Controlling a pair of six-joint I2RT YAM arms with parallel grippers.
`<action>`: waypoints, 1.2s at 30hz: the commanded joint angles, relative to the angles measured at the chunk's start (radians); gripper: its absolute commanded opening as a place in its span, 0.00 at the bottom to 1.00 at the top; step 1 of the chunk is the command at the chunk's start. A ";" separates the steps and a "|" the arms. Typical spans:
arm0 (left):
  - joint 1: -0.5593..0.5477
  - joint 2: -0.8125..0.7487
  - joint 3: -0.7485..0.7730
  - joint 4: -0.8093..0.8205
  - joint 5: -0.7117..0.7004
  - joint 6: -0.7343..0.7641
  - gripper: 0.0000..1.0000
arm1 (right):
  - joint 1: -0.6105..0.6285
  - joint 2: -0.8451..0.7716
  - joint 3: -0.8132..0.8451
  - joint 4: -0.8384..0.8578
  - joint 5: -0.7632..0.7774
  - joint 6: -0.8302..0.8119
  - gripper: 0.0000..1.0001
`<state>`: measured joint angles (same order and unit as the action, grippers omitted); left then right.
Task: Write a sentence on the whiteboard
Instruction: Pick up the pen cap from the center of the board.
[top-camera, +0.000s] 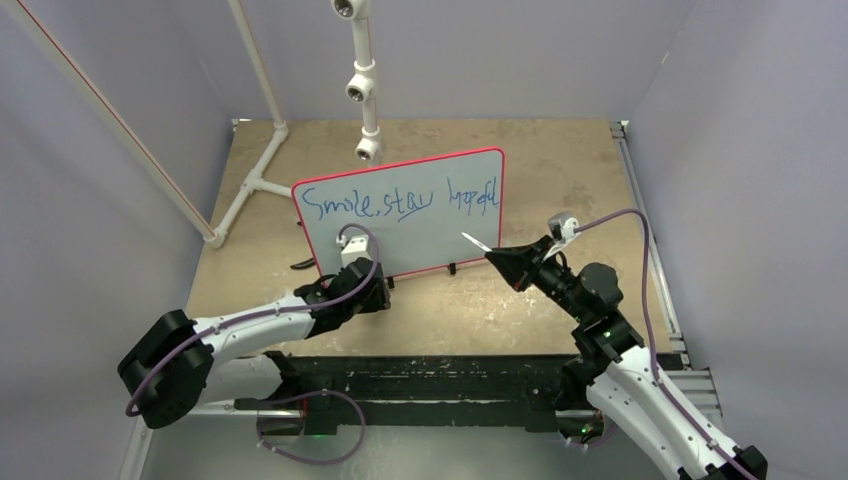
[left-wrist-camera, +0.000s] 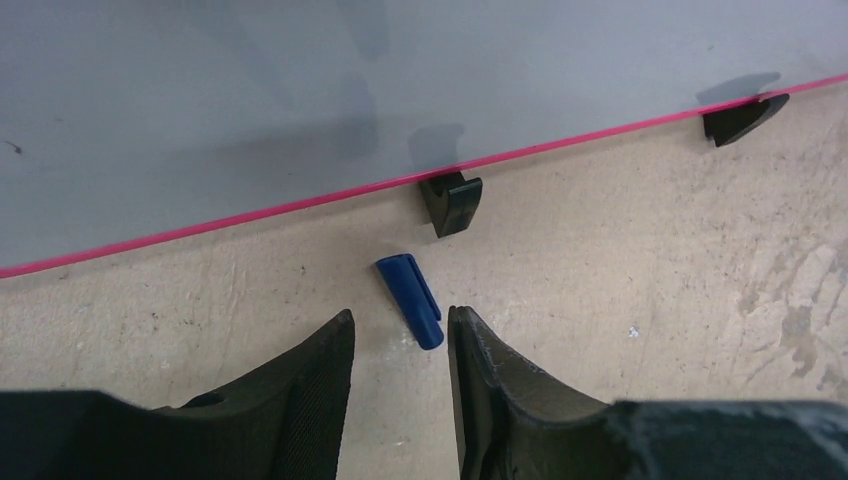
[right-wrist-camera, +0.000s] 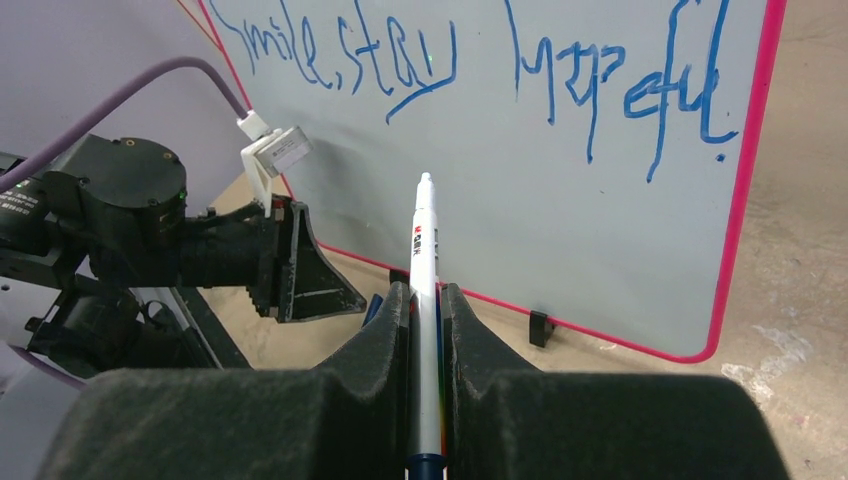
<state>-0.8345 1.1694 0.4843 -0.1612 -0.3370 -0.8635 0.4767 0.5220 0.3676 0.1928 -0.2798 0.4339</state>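
The whiteboard (top-camera: 420, 225) stands on small black feet on the table, red-framed, with the blue sentence (top-camera: 400, 203) written along its top; the middle word is underlined. The writing also shows in the right wrist view (right-wrist-camera: 470, 60). My right gripper (top-camera: 497, 258) is shut on a white marker (right-wrist-camera: 425, 270), tip uncapped, pointing at the board (right-wrist-camera: 600, 200) and held a little off it near its lower right. My left gripper (left-wrist-camera: 400, 335) is open, low over the table just in front of the board's bottom edge (left-wrist-camera: 250, 210). A blue marker cap (left-wrist-camera: 410, 298) lies between its fingertips.
A white pipe frame (top-camera: 250, 170) stands behind the board at the back left, with a hanging pipe (top-camera: 365, 90) above the board's top edge. Grey walls close in both sides. A black rail (top-camera: 430, 375) runs along the near table edge.
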 joint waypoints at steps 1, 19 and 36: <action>-0.006 0.029 -0.010 0.061 -0.049 -0.048 0.38 | -0.002 -0.001 -0.007 0.055 -0.007 -0.003 0.00; -0.015 0.119 -0.067 0.130 -0.049 -0.102 0.18 | -0.001 -0.012 -0.042 0.109 -0.011 0.016 0.00; -0.016 -0.179 -0.016 0.186 0.078 -0.097 0.00 | 0.053 0.090 -0.015 0.566 0.009 0.116 0.00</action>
<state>-0.8459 1.0626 0.3874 0.0257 -0.3046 -0.9833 0.4961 0.5411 0.3183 0.5426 -0.3069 0.5190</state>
